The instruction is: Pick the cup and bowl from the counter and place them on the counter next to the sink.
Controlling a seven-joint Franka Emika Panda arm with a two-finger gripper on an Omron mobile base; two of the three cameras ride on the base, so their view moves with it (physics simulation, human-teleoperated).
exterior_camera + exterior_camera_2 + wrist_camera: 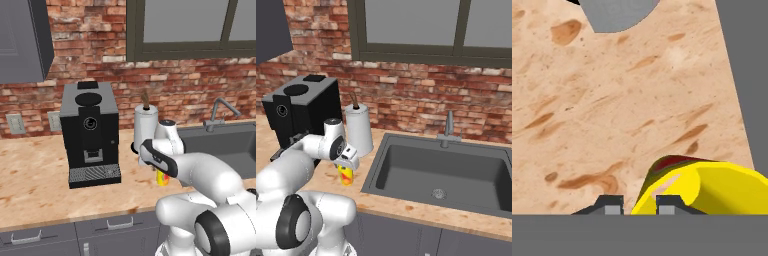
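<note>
The small yellow cup (pixel 161 178) (pixel 346 175) stands on the tan counter (pixel 35 175) just left of the dark sink (pixel 406 165). My gripper (pixel 348 161) hangs right over it. In the hand view the cup (pixel 712 185) fills the lower right, and its near rim wall passes between my gripper's (pixel 639 204) two tips. The jaws stand slightly apart, with a thin gap showing between the left fingertip (pixel 612 203) and the cup wall. The bowl is out of view.
A black coffee machine (pixel 90 135) (pixel 298 110) stands left of the cup. A white paper towel roll (pixel 145 122) (pixel 359 127) stands close behind it, its grey base (pixel 617 12) in the hand view. The tap (pixel 448 127) rises behind the sink.
</note>
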